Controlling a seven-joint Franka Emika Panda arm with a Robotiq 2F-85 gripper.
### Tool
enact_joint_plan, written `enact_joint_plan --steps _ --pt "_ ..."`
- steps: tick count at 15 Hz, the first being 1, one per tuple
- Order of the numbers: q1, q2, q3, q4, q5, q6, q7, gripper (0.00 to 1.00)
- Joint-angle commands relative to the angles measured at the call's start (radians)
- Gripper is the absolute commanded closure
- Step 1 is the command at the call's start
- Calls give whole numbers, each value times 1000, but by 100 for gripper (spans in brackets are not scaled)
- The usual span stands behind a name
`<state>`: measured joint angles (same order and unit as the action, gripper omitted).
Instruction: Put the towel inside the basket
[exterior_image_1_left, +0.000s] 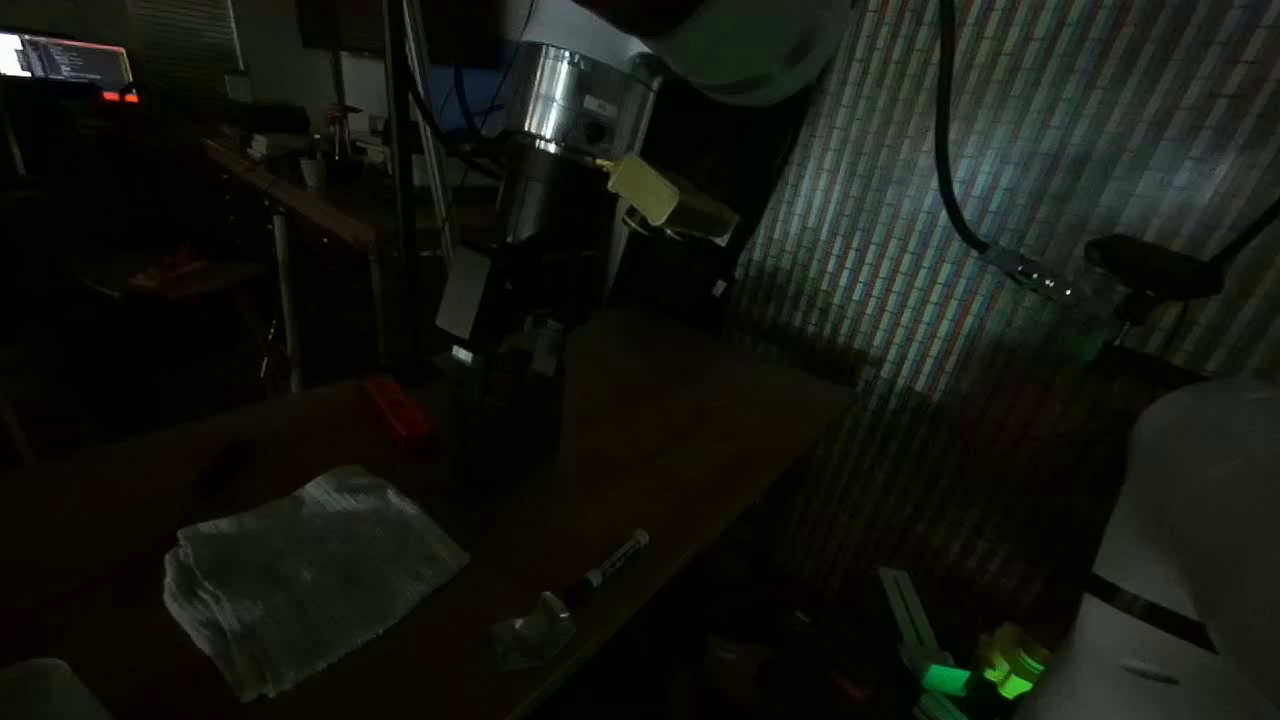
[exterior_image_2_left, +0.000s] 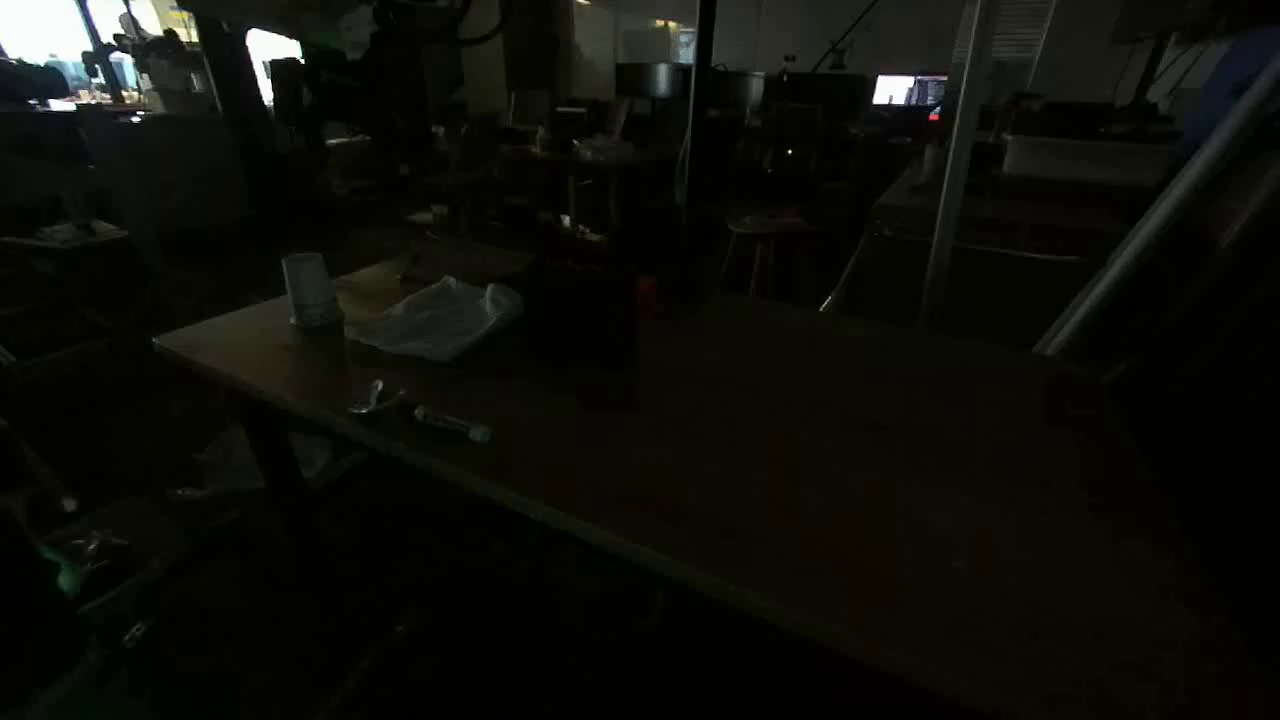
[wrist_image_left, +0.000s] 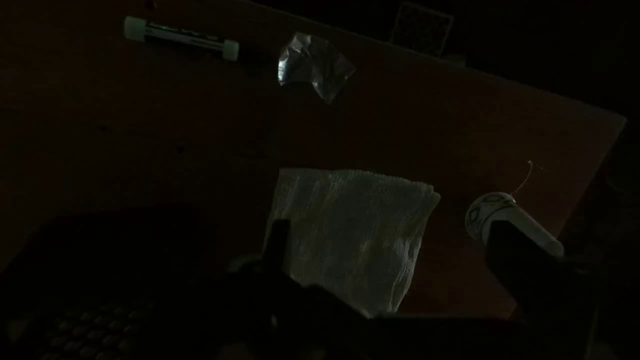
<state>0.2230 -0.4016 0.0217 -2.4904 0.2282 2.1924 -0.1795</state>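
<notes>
Towel lies folded on the counter, near what I take to be the basket but outside it. Pincer: released, fingers spread wide in the wrist view, nothing held. Judged stage: pre-grasp.

Possible failures:
- Cloth is low and flat. Descending too little probably means a pinch on air, or on the top ply alone, pulling the folds apart.
- Descending too far could jam the fingertips against the counter.
- Cup stands near the towel, in the wrist view partly behind a finger; a sideways approach could tip it.
- Carried low, a trailing corner may catch the basket wall and end up outside.

Hard to make out:
- Light very poor throughout.
- Basket reads as a black shape with rows of pale spots, cut off at the wrist view's lower left; rim and interior unreadable.
- In an exterior view the pincer, below the arm, merges with a dark mass.
- Pale item in that view's corner is cut off; possibly the cup.
- Red block: exact type unclear.
- Marker and plastic wrapper legible.
</notes>
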Motion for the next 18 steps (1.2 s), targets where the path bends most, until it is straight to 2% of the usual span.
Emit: enact_joint_plan --steps 1,9,13,18 --pt "-15 0 14 6 6 -2 -5 0" --pt "-15 -2 14 20 6 -2 -4 0" --pt "8 58 41 78 -12 0 -54 0" --pt "23 155 97 162 -80 65 -157 0"
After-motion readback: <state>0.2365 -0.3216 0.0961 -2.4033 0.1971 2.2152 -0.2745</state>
